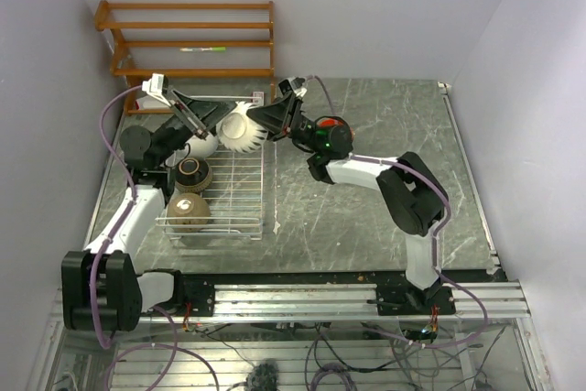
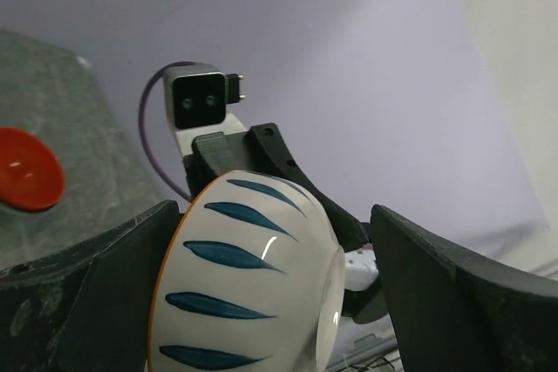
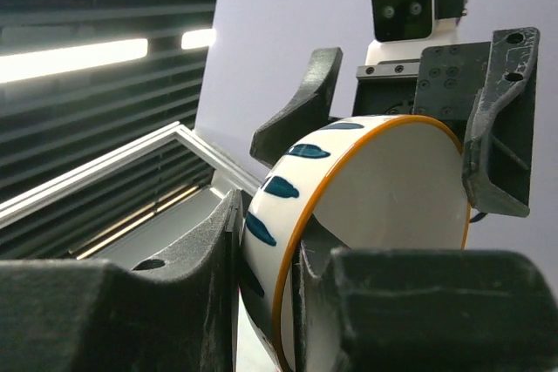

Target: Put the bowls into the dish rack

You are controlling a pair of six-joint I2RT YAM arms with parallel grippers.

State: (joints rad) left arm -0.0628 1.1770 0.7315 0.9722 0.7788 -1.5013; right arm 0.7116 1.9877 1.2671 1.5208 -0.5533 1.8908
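Though cropped, bowl (image 3: pixel 384 206) in right pincer (image 3: pixel 270 254).

No legible text, label, brand, number or sign appears in any view. The blue marks on the white bowl (image 2: pixel 253 302) between the jaws are painted leaf-shaped strokes, not characters.
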